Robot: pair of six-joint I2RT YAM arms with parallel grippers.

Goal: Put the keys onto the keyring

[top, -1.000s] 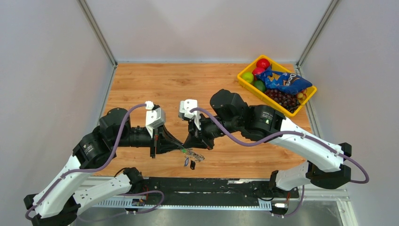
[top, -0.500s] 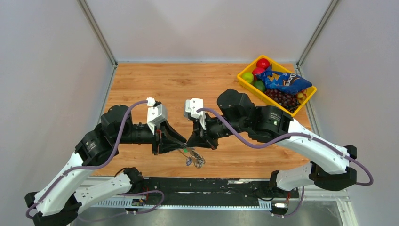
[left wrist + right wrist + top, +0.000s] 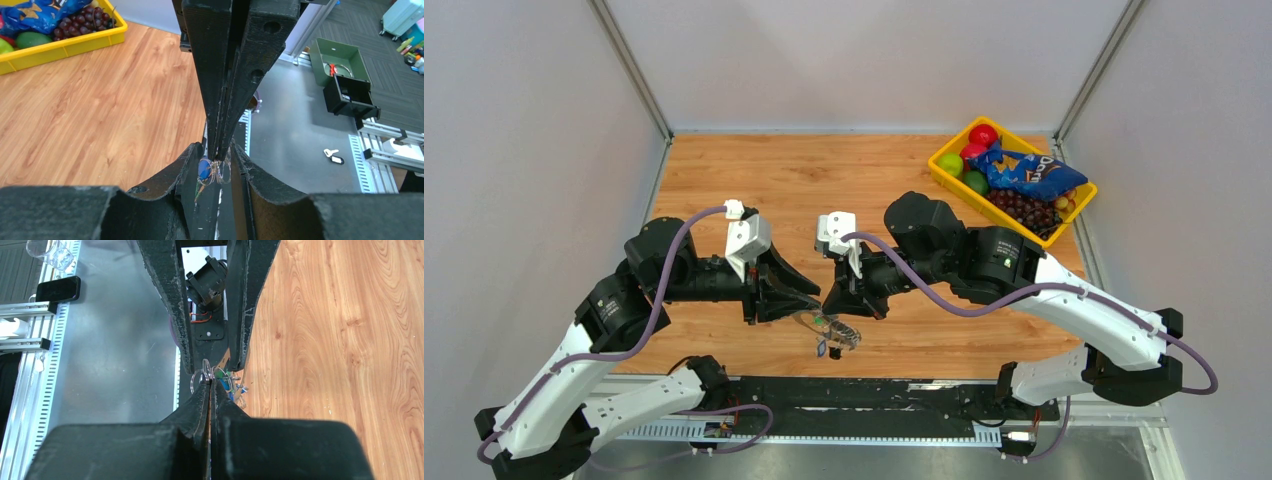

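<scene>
Change: left gripper [image 3: 216, 152] has risen slightly; right gripper [image 3: 210, 382] has stayed put.
Meaning: probably re-aligning; threading looks unfinished.
Left jaws: spread, flanking the ring.
Right jaws: pressed together, pinching the keyring [image 3: 198, 377].
Location: middle of the near edge, between both grippers.
Axis: keys [image 3: 204, 169] hang below the ring, the bundle lying roughly along the near edge.
</scene>
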